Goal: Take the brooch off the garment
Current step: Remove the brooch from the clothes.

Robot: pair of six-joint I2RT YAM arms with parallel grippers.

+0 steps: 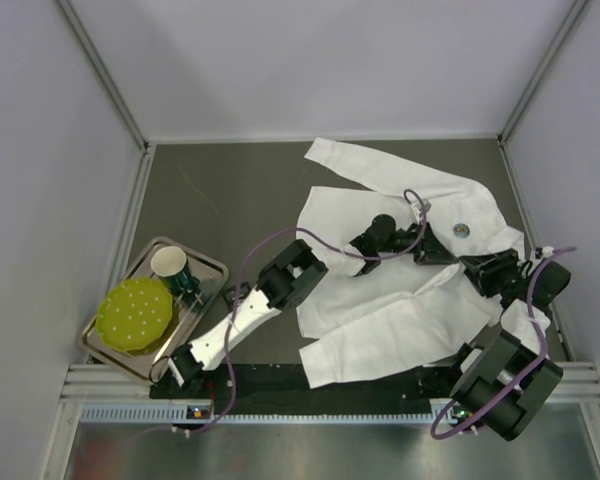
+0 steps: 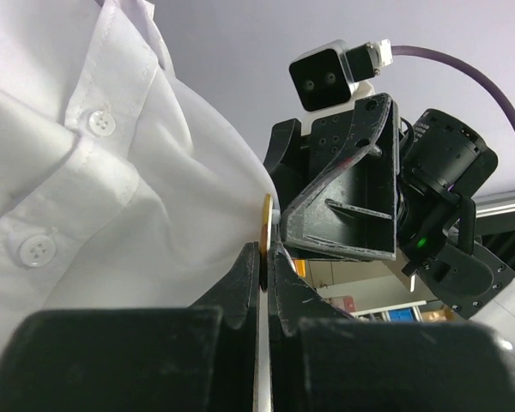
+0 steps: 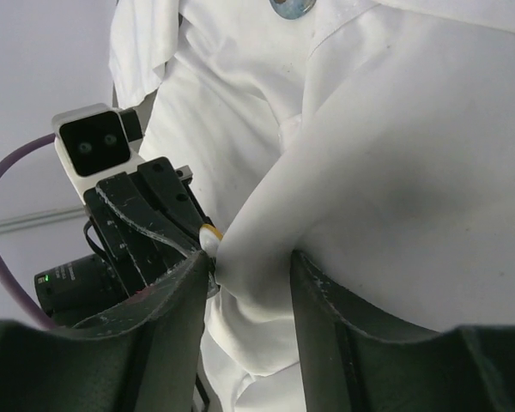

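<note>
The white garment (image 1: 380,300) lies spread over the right half of the table. My left gripper (image 1: 412,243) (image 2: 266,249) is shut on the brooch (image 2: 266,225), a small thin disc with a yellow rim, seen edge-on at the cloth's edge. In the right wrist view the brooch (image 3: 209,233) peeks out between the left fingers (image 3: 154,219) and a raised fold of garment (image 3: 386,154). My right gripper (image 1: 465,263) (image 3: 251,257) faces the left one, its jaws part open about that fold, with cloth filling the gap between them.
A round bluish badge (image 1: 461,229) (image 3: 292,7) sits on the shirt's chest, just beyond the grippers. A metal tray (image 1: 212,268) at the left holds a green dotted disc (image 1: 133,313) and a cup (image 1: 170,265). Walls enclose the table.
</note>
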